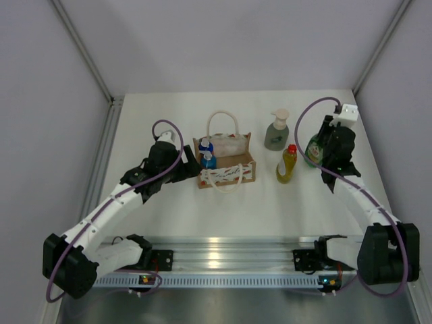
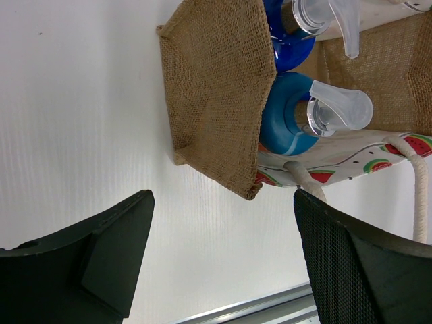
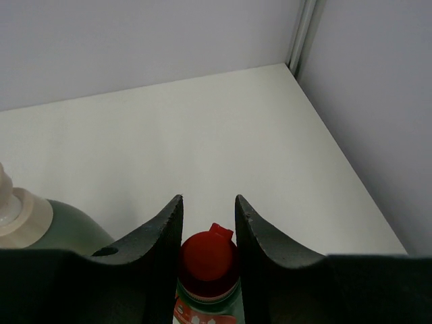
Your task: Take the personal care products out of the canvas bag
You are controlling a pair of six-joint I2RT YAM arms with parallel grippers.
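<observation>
Right gripper [image 3: 208,217] squeezed tight on red cap [image 3: 209,253] of round green bottle [image 3: 206,304], right between fingers

Bottle hard, smooth, likely light, may slip

Left gripper [image 2: 223,202] wide apart, nothing in it

Floppy canvas bag [image 2: 216,88] just ahead, blue bottle [image 2: 287,118] inside; best grab by neck

The white table [image 1: 169,209] carries four things. The canvas bag [image 1: 227,172] stands just in front of the left claw [image 1: 191,162]. The round green bottle [image 1: 312,152] stands between the fingers of the right claw [image 1: 318,144]. To the left of that claw stand the grey-green pump bottle [image 1: 277,135] and the slim yellow bottle [image 1: 286,167].
</observation>
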